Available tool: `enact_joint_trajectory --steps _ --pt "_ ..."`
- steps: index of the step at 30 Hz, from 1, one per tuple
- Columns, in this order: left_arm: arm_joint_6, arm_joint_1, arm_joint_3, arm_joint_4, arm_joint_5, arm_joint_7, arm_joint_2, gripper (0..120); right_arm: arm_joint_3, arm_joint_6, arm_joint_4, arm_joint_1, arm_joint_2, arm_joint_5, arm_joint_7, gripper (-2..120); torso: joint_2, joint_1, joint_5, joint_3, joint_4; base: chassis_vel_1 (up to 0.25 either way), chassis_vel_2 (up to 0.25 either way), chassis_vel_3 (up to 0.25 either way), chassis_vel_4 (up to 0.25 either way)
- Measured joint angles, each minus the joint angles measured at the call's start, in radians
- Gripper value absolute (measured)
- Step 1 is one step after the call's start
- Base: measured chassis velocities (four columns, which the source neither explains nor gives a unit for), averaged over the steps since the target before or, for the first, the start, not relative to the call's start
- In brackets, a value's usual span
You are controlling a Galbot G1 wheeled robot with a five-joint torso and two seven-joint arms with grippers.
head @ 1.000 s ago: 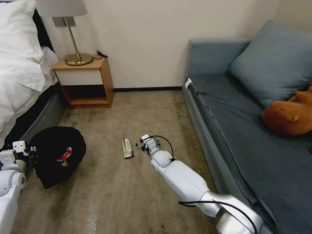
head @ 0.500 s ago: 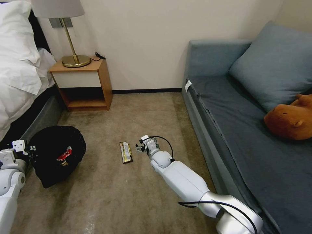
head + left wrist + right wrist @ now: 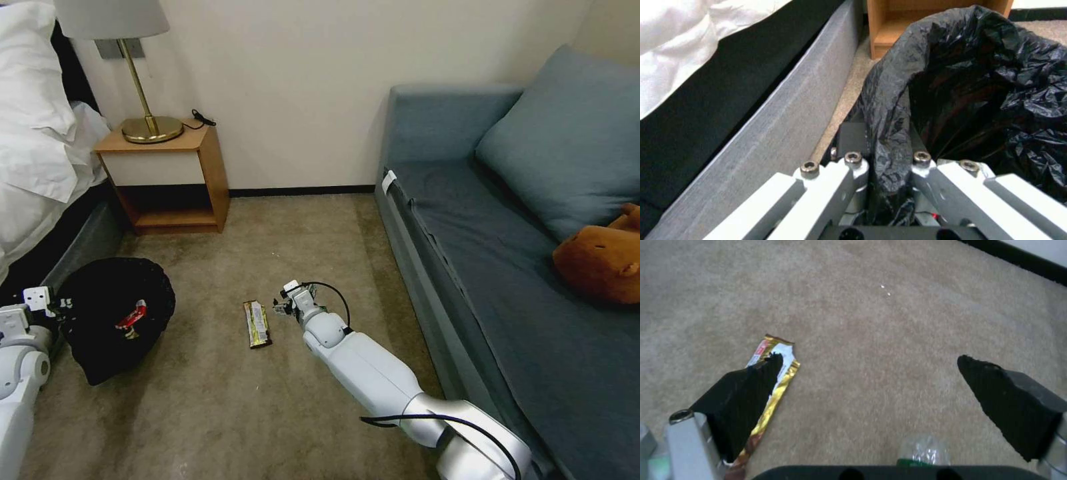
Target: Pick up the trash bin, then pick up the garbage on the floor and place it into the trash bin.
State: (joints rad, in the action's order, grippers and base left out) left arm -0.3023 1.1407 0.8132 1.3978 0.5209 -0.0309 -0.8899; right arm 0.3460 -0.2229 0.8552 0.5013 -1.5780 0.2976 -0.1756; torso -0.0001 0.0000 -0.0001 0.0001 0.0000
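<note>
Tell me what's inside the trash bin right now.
In the trash bin, held at its rim by the left gripper, a red wrapper lies on the black liner. Anything deeper is hidden by the liner's dark folds.

Beige carpeted floor (image 3: pixel 220 400) carries everything here. A flat olive-gold bar wrapper (image 3: pixel 257 323) lies near its middle, a small clear bottle with a green label (image 3: pixel 921 452) just to the right of it. On the left sits the black-lined trash bin (image 3: pixel 113 320); a wooden nightstand (image 3: pixel 170 177) stands far left by the wall, a grey-blue sofa (image 3: pixel 467 220) along the right.
</note>
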Motion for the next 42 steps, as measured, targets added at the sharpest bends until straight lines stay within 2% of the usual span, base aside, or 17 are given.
enact_joint_trajectory --steps 42 --pt "0.013 0.008 -0.003 -0.01 -0.013 0.011 -0.024 4 0.021 0.009 -0.012 0.014 0.008 -0.04 0.012 100 0.0 0.0 0.0001 0.0 0.0002 -0.076 0.079 0.081 -0.078"
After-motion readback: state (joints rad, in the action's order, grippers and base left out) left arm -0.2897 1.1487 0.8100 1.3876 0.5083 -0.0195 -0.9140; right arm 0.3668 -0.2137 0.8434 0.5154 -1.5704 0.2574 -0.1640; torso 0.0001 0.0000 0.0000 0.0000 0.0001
